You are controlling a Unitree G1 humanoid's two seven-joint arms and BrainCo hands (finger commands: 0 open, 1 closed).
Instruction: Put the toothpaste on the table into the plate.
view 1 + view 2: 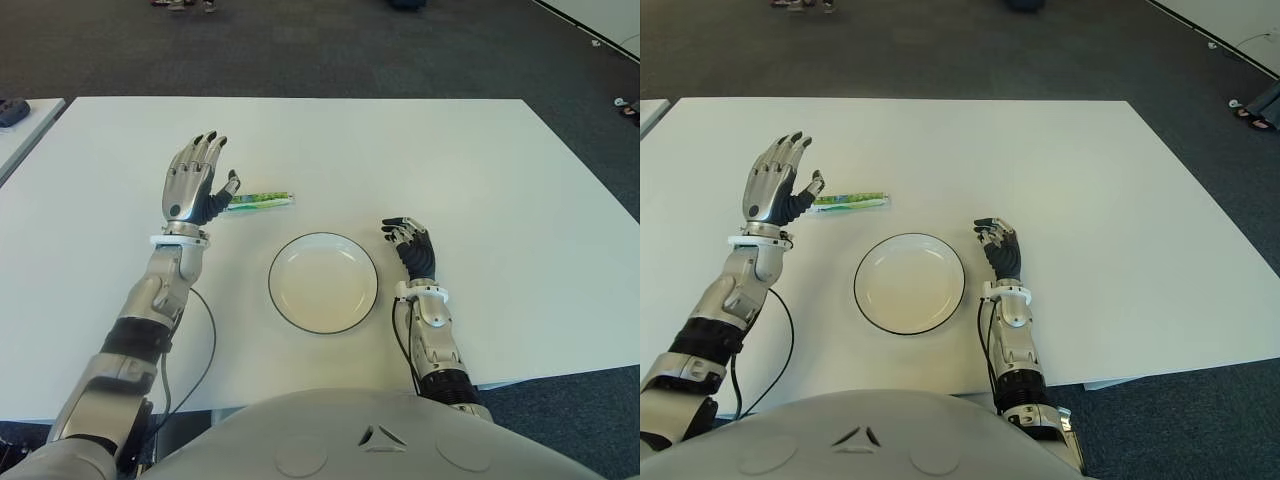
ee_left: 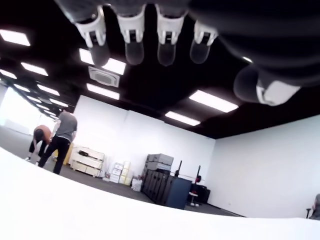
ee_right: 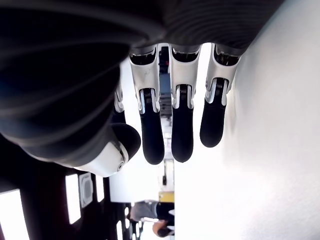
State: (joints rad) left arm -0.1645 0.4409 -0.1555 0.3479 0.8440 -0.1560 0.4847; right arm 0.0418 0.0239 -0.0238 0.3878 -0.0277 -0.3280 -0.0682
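The robot's left hand [image 1: 196, 183] is raised with its fingers [image 1: 204, 148] spread and empty, just beside the green toothpaste [image 1: 259, 200] lying on the white surface [image 1: 480, 170]. The toothpaste sits outside the plate [image 1: 323, 283], whose right side has the right hand [image 1: 410, 243], fingers loosely extended, holding nothing.

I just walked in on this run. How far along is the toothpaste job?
Nothing is finished yet. The toothpaste lies on the table, beyond the empty plate. The left hand is raised beside the tube, fingers spread, holding nothing. The right hand shows right of the plate. Grasping, carrying and placing remain.
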